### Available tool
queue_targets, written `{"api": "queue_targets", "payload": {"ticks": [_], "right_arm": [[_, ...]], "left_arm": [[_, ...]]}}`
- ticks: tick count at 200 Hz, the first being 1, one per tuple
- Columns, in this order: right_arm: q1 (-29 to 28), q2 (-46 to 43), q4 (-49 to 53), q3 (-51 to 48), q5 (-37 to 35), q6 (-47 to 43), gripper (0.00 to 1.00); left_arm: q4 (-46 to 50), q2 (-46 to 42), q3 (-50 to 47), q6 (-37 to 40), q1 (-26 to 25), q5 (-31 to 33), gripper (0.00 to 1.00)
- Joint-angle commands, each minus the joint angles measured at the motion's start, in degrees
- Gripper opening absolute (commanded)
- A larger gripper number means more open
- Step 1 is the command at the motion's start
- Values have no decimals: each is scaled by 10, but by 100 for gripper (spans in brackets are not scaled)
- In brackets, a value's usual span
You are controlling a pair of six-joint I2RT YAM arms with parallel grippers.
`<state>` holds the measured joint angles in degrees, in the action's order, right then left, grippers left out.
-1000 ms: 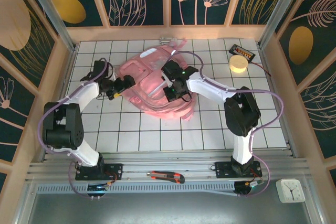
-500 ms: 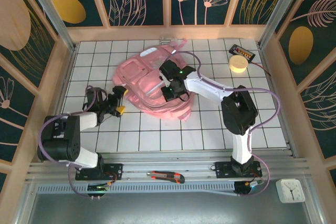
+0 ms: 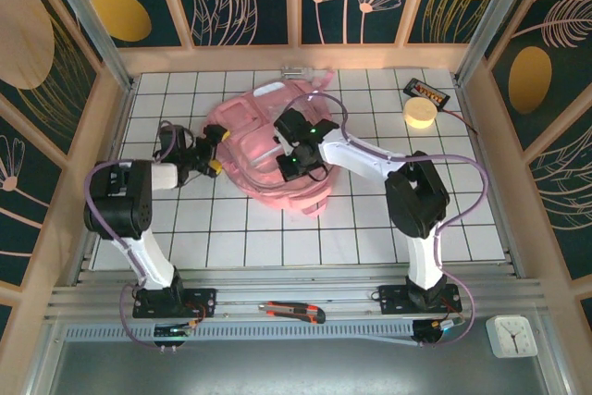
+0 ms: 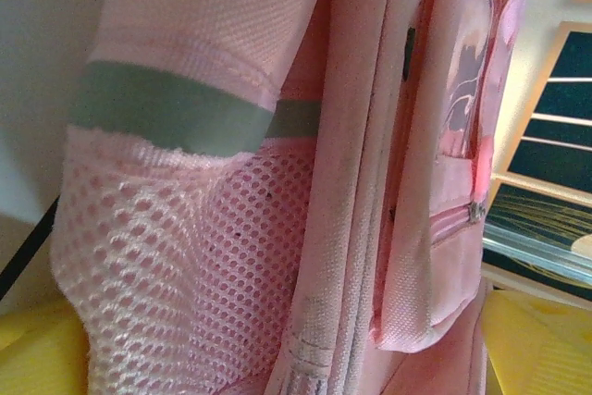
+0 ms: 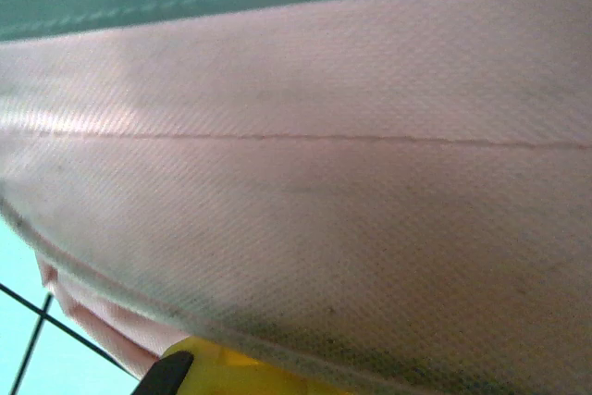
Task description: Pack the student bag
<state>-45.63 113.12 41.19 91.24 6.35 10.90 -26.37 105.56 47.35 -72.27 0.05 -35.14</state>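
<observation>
The student bag [image 3: 254,136], a big soft pink backpack, lies slumped in the middle of the tiled table. My left gripper [image 3: 216,152] stands open at its left edge, yellow fingertips [image 3: 220,134] spread apart. In the left wrist view the bag's mesh side pocket [image 4: 176,265] and grey strip [image 4: 166,117] sit between my yellow fingertips [image 4: 28,358]. My right gripper [image 3: 291,165] rests on top of the bag, shut on its fabric. In the right wrist view pink cloth [image 5: 305,201] drapes over one yellow finger [image 5: 231,372].
A yellow tape roll [image 3: 420,114] and a black box [image 3: 427,92] sit at the back right. A utility knife [image 3: 291,312] lies on the front rail and a white clock [image 3: 511,335] at the near right. Wooden walls [image 3: 111,127] enclose the table.
My left gripper pulled back from the bag's left edge, then came back to it, still open. My right gripper shifted a little left and the bag's near edge followed.
</observation>
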Motion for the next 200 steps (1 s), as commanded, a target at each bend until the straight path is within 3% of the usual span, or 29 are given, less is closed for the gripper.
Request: {"api": "queue_targets", "payload": {"ticks": [1,31,54,130,174,200], "right_arm": [[-24,30,1,30,36,11,0],[-29,68,25,86,28,17,0],[-29,93,48,132,5,25,0],[-8,113,87,177,-59,55,0],[4,113,82,177,-58,61,0],[7,111,80,177,-51,58,0]], "left_arm": [[17,50,88,40,-2,-8,99],[87,105,202,83,-2,-14,98],[124,100,224,108,-2,-15,98],[213,-92,63,190,-2,3,99],[201,-215,-25,214,-10,23,99],[191,-219,-38,164,-33,-5,99]]}}
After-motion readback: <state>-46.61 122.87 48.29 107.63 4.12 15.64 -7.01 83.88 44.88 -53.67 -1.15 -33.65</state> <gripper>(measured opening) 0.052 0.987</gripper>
